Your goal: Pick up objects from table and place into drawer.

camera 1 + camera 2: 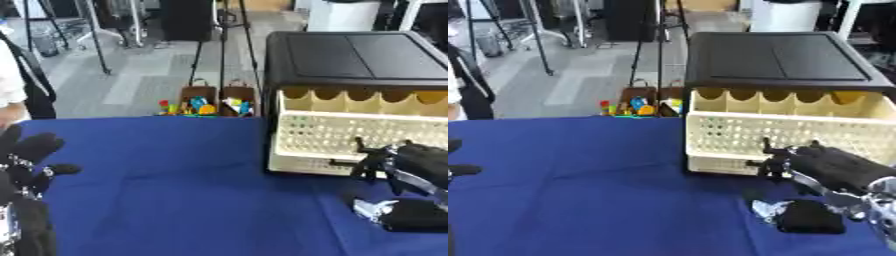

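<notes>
A black cabinet (pixel 776 55) stands at the right of the blue table, its cream perforated drawer (pixel 737 132) pulled out toward me. My right hand (pixel 829 167) is low against the drawer's front, its fingers (pixel 770 161) partly closed and reaching the front wall. Just below those fingers, the black and silver lower part of that hand shows above the cloth. My left hand (pixel 26 165) rests at the lower left with fingers up and relaxed, holding nothing.
The blue cloth (pixel 175 190) covers the table between the two hands. Behind the far edge, two brown boxes of colourful toys (pixel 206 102) sit on the floor among tripod legs. A person stands at the far left edge.
</notes>
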`<action>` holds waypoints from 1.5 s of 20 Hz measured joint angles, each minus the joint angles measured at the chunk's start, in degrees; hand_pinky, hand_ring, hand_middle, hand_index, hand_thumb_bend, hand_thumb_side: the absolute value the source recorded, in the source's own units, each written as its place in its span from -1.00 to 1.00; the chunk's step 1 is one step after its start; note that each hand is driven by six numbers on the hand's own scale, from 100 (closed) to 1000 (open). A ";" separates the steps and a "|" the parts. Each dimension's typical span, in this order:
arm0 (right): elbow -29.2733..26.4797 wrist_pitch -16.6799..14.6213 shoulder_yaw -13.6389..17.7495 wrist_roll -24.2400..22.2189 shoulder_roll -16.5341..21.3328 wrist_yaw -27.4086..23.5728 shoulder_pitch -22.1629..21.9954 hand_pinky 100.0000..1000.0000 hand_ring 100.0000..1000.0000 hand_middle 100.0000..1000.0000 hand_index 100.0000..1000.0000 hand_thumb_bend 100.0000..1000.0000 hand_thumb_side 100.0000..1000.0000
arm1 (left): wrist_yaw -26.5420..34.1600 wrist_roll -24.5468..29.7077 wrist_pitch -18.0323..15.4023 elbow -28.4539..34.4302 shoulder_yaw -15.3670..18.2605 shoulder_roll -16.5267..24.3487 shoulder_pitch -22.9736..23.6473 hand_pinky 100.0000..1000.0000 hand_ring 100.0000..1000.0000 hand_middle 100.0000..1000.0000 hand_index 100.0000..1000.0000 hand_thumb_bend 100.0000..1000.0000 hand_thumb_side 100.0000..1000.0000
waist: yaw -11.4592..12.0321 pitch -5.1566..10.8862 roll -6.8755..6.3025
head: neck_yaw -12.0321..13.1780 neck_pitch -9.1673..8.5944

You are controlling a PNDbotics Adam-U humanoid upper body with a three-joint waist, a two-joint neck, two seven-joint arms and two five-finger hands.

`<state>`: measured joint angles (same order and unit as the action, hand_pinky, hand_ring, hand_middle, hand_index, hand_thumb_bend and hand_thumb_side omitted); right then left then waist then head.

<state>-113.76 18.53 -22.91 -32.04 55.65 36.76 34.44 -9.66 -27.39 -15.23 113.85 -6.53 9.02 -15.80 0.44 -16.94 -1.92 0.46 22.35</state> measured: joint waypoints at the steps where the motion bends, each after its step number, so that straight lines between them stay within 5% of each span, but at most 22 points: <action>1: 0.00 0.04 0.01 -0.02 0.00 0.03 -0.01 -1.00 -0.20 0.11 0.54 -0.61 0.81 | 0.01 0.01 0.00 0.00 0.00 0.00 0.00 -0.03 0.46 0.36 0.84 -0.38 0.87 | 0.00 0.00 -0.01 | 0.00 -0.10; 30: 0.00 1.46 1.42 1.05 0.00 2.48 1.52 -0.99 -0.20 0.13 0.53 -0.62 0.85 | 0.47 0.41 -0.17 0.00 -0.02 0.00 0.00 -0.04 0.46 0.36 0.85 -0.38 0.88 | 0.16 -0.04 0.13 | 0.00 -0.84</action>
<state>-113.76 19.99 -21.50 -30.99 55.65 39.24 35.96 -9.19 -26.98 -15.39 113.85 -6.54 9.02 -15.80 0.60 -16.98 -1.79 0.46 21.51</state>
